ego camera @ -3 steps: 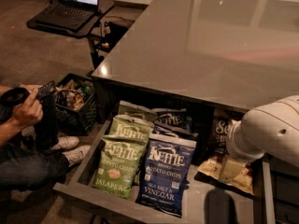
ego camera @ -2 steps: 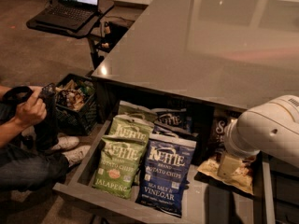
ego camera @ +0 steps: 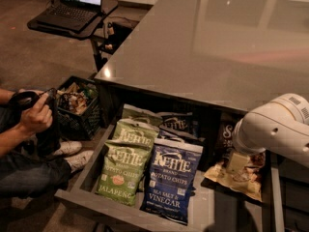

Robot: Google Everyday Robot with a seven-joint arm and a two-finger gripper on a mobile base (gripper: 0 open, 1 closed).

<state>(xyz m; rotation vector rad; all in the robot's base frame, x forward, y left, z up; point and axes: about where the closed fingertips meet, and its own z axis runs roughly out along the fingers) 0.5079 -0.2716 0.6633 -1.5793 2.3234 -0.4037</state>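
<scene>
My white arm (ego camera: 277, 127) comes in from the right and bends down into an open drawer (ego camera: 96, 204) under the counter. The gripper (ego camera: 237, 162) is low over a tan, crumpled snack bag (ego camera: 241, 180) at the drawer's right side, touching it or just above it. To its left lies a blue Kettle Sea Salt & Vinegar chip bag (ego camera: 171, 180). Beside that is a green Kettle Jalapeño bag (ego camera: 123, 166), partly covering another green bag. Dark chip bags (ego camera: 176, 122) lie at the back of the drawer, partly under the counter.
A grey counter top (ego camera: 217, 47) overhangs the back of the drawer. A seated person (ego camera: 29, 124) at the left holds a dark object beside a black crate (ego camera: 79, 108) full of snacks. A laptop (ego camera: 77, 4) sits on a small stand behind.
My arm has shifted slightly to the left and lower over the tan bag. The chip bags have not moved.
</scene>
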